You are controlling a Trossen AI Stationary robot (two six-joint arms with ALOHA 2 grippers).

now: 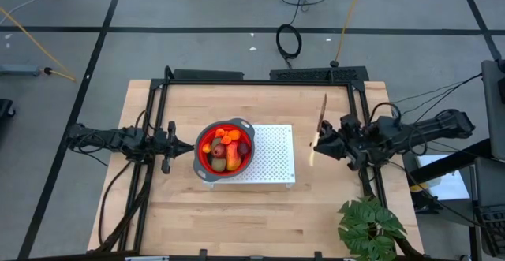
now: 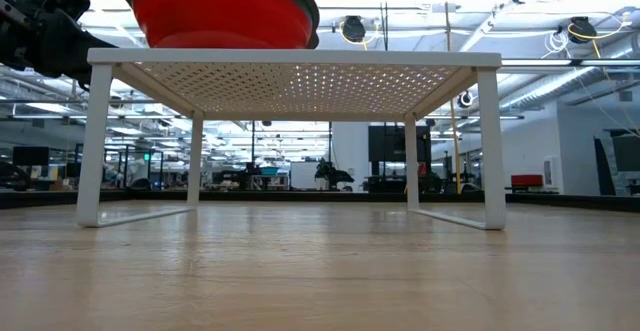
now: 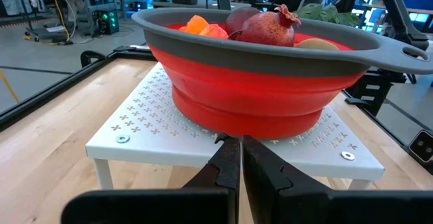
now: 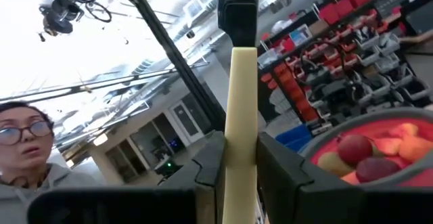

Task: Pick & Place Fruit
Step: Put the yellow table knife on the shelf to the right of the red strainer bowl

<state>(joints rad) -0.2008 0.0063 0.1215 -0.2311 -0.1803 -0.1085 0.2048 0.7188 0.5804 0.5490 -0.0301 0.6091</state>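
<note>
The fruit (image 1: 225,147) lies piled in a red bowl with a grey rim (image 1: 207,169). The bowl stands on a white perforated rack (image 1: 272,154) at mid-table. A dark red ball (image 3: 269,28), orange bits (image 3: 203,26) and an olive oval (image 3: 315,45) show above the rim. My left gripper (image 1: 189,145) is shut just left of the bowl, level with the rack's edge, holding nothing. My right gripper (image 1: 318,141) hangs right of the rack, shut on a knife (image 1: 322,119) with a pale yellow handle. My right gripper pinches the knife's yellow handle (image 4: 240,116) between its two fingers, which lie across it. The fingers come from the table's right side, slanting upward. The knife is lifted clear of the table, with its blade (image 4: 237,7) pointing away toward the far edge.
A green leafy plant (image 1: 369,228) stands at the table's near right corner. A black frame (image 1: 260,78) runs along the far edge and both sides. Bare wood lies near the front edge (image 1: 237,221). A person (image 4: 30,156) shows beyond the table in the right wrist view.
</note>
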